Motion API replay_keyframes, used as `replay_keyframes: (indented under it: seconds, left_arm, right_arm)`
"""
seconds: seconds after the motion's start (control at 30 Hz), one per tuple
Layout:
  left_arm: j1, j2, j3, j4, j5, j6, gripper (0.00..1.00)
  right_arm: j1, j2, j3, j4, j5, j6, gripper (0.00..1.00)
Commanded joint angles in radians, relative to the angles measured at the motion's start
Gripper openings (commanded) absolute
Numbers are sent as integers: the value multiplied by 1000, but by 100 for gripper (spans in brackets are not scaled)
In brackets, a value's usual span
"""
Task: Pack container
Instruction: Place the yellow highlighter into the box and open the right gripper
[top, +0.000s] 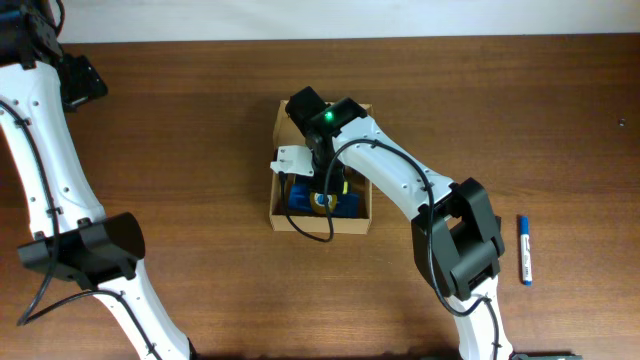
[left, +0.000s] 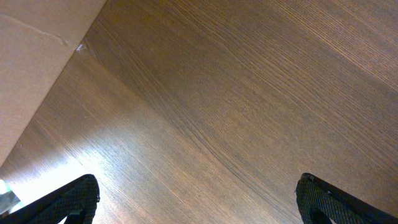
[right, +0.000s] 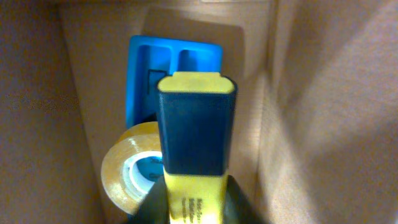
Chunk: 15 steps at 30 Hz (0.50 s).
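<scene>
- A brown wooden table (top: 200, 150) is filling the scene, with a pale wall running along its far edge
- The open cardboard box (top: 274, 205) is sitting near the middle of the table
- The right gripper (top: 325, 180) is reaching down into the box, its fingers clamping a yellow marker (right: 196, 124) with a dark blue cap
- A blue case (right: 174, 56) is lying on the box floor, and a roll of clear tape (right: 127, 165) is lying on top of it
- A blue pen (top: 524, 250) is lying on the table, well to the right of the box
- The left gripper (left: 199, 202) is hanging over bare wood at the far left, fingers spread wide and holding nothing
</scene>
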Motion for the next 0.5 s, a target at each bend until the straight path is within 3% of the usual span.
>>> replay_keyframes:
  seconds: [0.0,0.23,0.47]
  left_arm:
    - [3,-3,-5,-1,-3,11,100]
    - [3,-3,-5,-1,-3,11,100]
    - [3,-3,-5,-1,-3,11,100]
  right_arm:
    - [5,5,10,5,9,13,47]
    - [6,5,27,-19,26,76,47]
    - [18,-85,231,-146,65,235,48]
